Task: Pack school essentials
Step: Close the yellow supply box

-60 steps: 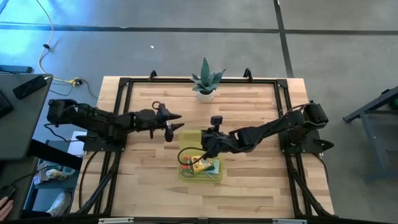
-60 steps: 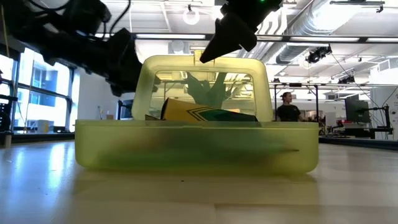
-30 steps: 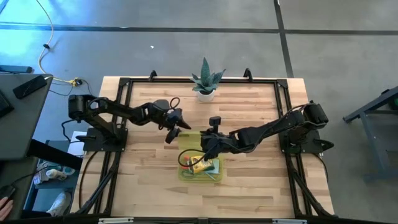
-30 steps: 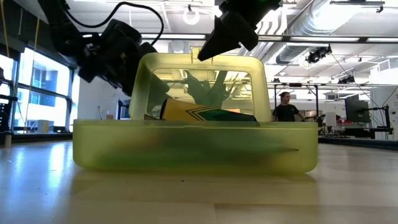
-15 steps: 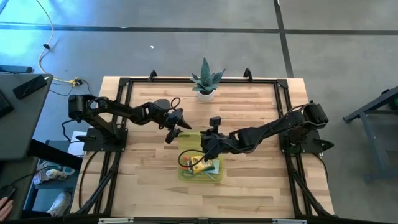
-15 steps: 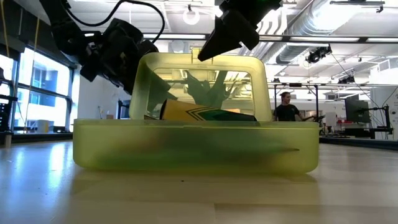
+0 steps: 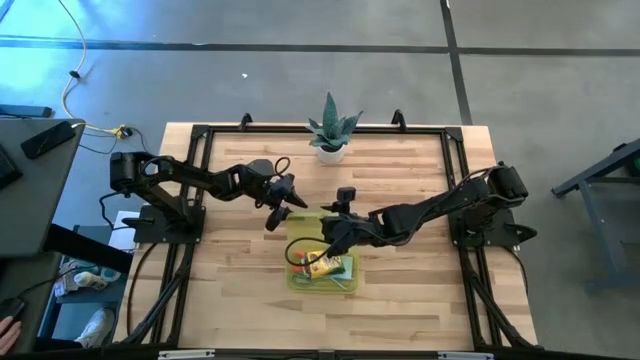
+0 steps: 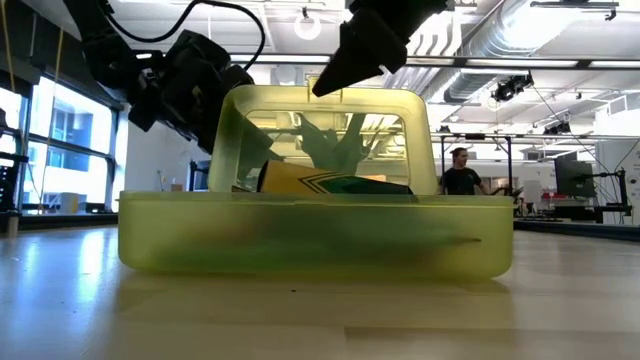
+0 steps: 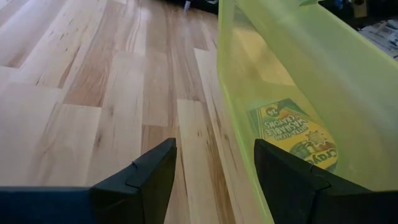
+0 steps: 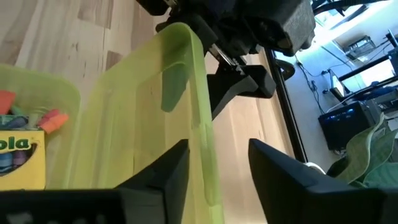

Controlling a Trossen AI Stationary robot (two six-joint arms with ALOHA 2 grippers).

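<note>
A translucent yellow-green case (image 7: 320,262) lies on the table with its lid (image 8: 325,130) standing upright. Inside it are the green-yellow crayon box (image 7: 322,266) (image 9: 292,134) (image 10: 18,158) and small orange and red pieces (image 10: 50,118). My right gripper (image 7: 333,226) (image 10: 217,177) is open at the lid's top rim, one finger on each side of it. My left gripper (image 7: 277,207) (image 9: 214,180) is open at the lid's left side edge, low over the table. Scissors and a notepad can be made out, but pencils cannot. My right gripper stands astride the lid's top rim (image 10: 202,149), coming from above and from the table's right. I cannot tell whether a finger touches the rim. My left gripper has the lid's left edge (image 9: 239,118) close beside one finger (image 9: 292,180). I cannot tell whether they touch.
The potted spiky plant (image 7: 330,130) stands at the table's far edge, beyond the case. Bare wood (image 7: 400,290) lies on the left, right and near sides of the case. A person (image 8: 460,172) stands far off in the room behind.
Two seconds ago my left arm reached in low from the table's left. It then drew its gripper closer to the lid's left edge and has kept still for the last second. My right gripper has stayed at the top rim. The case and lid have not moved.
</note>
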